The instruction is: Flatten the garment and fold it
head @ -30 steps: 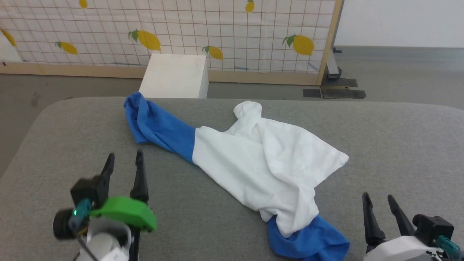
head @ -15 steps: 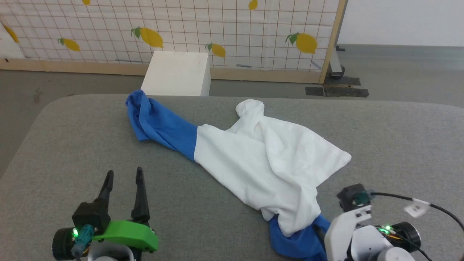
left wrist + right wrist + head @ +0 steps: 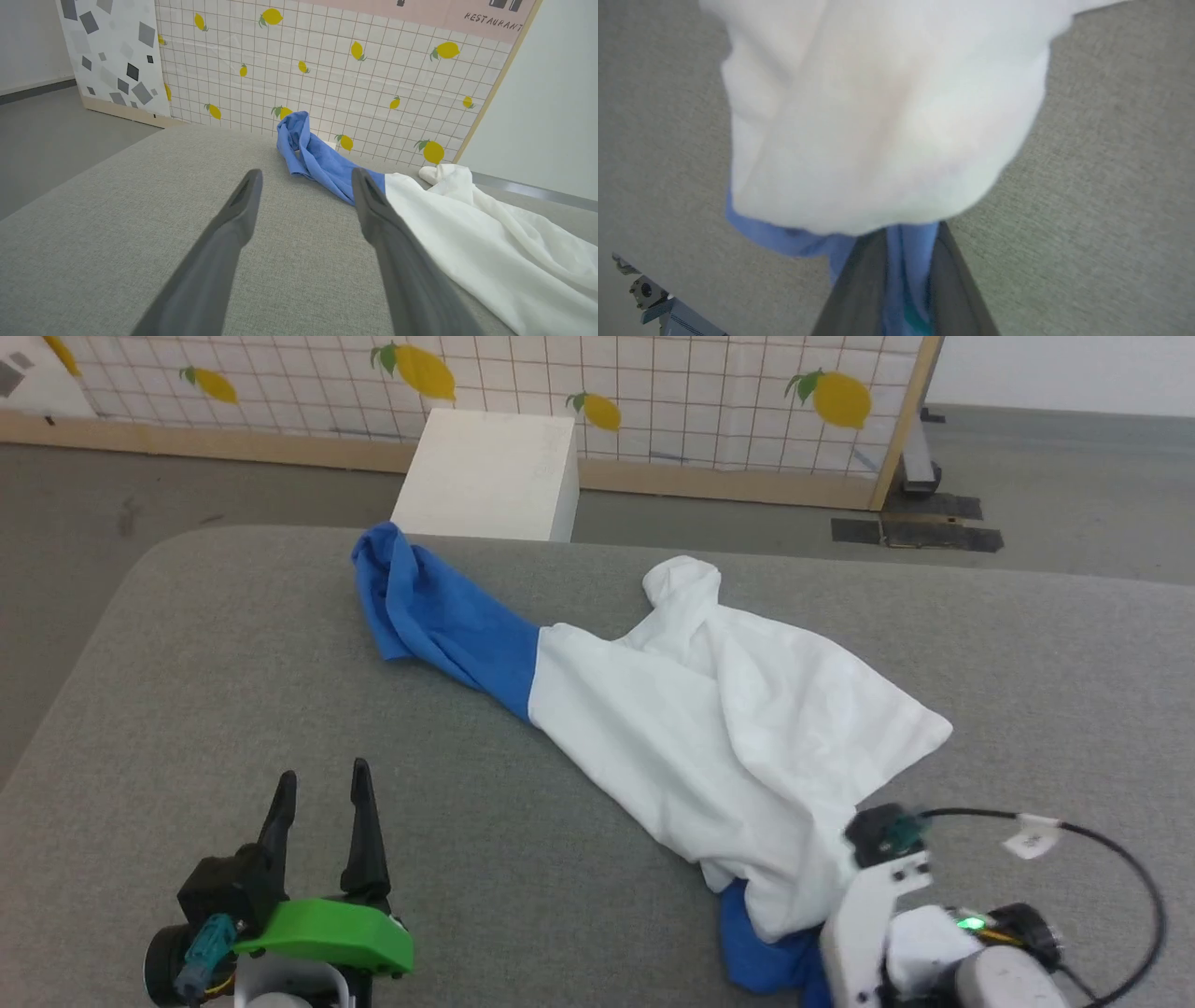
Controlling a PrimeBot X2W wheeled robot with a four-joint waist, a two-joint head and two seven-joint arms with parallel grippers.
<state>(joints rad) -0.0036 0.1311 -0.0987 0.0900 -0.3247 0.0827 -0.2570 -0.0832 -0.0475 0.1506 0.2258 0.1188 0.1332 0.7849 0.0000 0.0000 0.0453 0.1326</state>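
Because the shirt (image 3: 709,728) lies bunched diagonally across the grey surface (image 3: 233,644), right pincer (image 3: 906,231) pinches its near blue sleeve (image 3: 761,961), probably to pull it out flat; left pincer (image 3: 323,770), spread and empty, hovers well apart from the shirt.

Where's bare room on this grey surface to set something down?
Free: the left half, between left gripper and garment; also the far right, beyond its white body. Crowded: near right, where right gripper pinches a blue sleeve.
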